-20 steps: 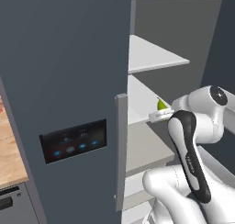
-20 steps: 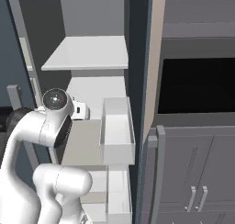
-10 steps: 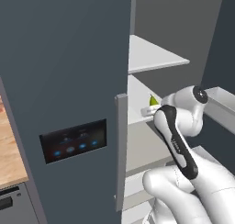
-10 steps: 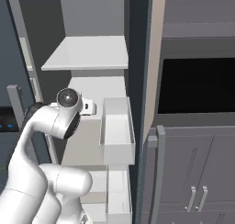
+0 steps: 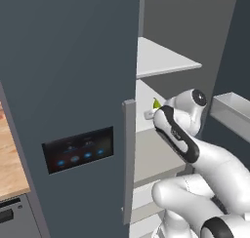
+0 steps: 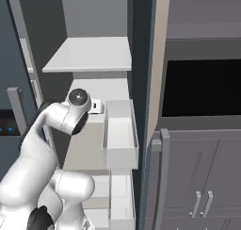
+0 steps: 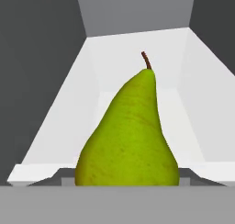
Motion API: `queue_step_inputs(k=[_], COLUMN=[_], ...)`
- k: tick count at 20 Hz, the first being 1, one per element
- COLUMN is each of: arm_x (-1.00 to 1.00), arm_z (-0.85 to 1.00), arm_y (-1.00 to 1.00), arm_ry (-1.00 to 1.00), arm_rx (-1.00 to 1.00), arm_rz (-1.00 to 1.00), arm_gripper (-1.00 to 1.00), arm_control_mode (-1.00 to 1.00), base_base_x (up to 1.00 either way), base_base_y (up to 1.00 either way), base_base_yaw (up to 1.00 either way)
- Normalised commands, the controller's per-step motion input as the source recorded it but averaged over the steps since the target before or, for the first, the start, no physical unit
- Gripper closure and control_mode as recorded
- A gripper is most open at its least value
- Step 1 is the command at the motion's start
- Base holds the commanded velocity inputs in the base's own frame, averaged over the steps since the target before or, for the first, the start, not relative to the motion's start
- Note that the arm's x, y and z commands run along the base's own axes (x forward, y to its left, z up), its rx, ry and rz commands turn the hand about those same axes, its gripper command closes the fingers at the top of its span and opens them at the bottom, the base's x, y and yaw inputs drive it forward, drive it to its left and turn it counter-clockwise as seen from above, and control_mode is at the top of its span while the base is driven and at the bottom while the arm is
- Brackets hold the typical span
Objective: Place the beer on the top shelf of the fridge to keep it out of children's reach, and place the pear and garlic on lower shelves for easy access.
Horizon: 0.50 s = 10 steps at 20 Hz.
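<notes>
The fridge (image 5: pixel 73 61) stands with its door open. My gripper (image 5: pixel 152 110) reaches into it, shut on the pear (image 5: pixel 156 104), a yellow-green fruit that stands upright with its stem up. In the hand view the pear (image 7: pixel 131 136) is close in front of a white lower shelf (image 7: pixel 137 81); my fingers show at both sides of it, low in the view. The pear hangs under the top shelf (image 5: pixel 161 59), over the white slab beneath it. In the right base view my wrist (image 6: pixel 96 105) sits below the top shelf (image 6: pixel 89 54). The beer and the garlic are out of view.
A white door bin (image 6: pixel 120 135) juts out just right of my arm, also seen as the bin (image 5: pixel 234 110). A greyer shelf (image 5: pixel 151 149) lies lower down. A dark oven opening (image 6: pixel 202 87) and grey cupboards (image 6: pixel 202 177) stand right of the fridge. A wooden counter (image 5: pixel 10 168) is at the left.
My arm has carried the pear deeper into the fridge and slightly up, and the elbow has risen. The grip on the pear is unchanged.
</notes>
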Motion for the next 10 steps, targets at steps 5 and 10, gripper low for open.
queue_step_inputs(k=[5, 10], arm_x=[0.62, 0.62], arm_z=[-0.49, -0.54], arm_y=[0.00, 0.00], arm_ry=[0.04, 0.02], arm_rx=[0.00, 0.00], arm_rz=[0.01, 0.03], arm_gripper=[1.00, 1.00], arm_control_mode=[-1.00, -1.00], base_base_x=[0.00, 0.00], base_base_y=[0.00, 0.00], base_base_yaw=[0.00, 0.00])
